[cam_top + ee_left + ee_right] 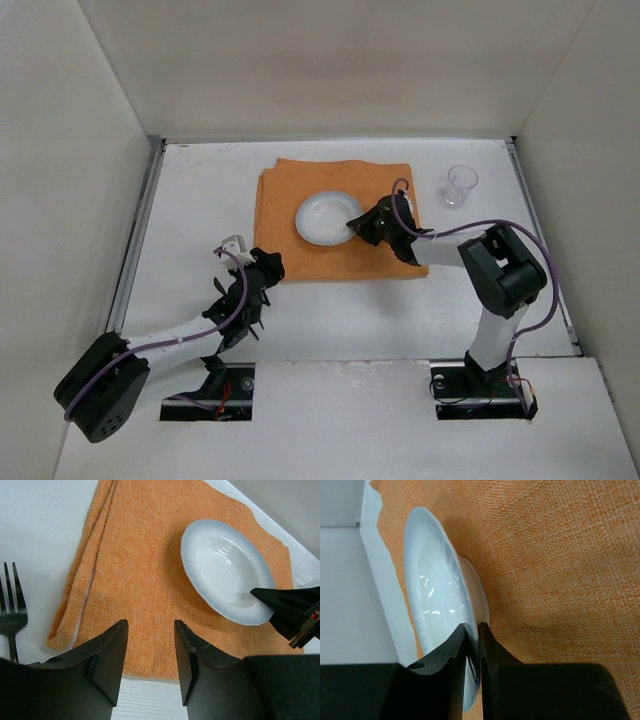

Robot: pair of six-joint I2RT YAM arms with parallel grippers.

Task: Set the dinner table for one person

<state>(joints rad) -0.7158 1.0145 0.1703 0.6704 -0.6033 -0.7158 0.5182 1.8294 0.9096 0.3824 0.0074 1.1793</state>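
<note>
A white plate [322,218] lies on the orange placemat [290,195] in the middle of the white dinner table [190,200]. My right gripper [357,228] is shut on the plate's right rim; in the right wrist view the fingertips [471,626] pinch the rim of the plate [435,595]. My left gripper [268,265] is open and empty at the placemat's near left corner, its jaws [151,622] over the cloth edge [140,580]. The plate [220,565] and the right gripper [280,602] show in the left wrist view too.
A fork [12,610] lies on the table left of the placemat, by my left gripper. A clear glass [461,185] stands at the far right, beside the placemat. White walls close in the table on three sides.
</note>
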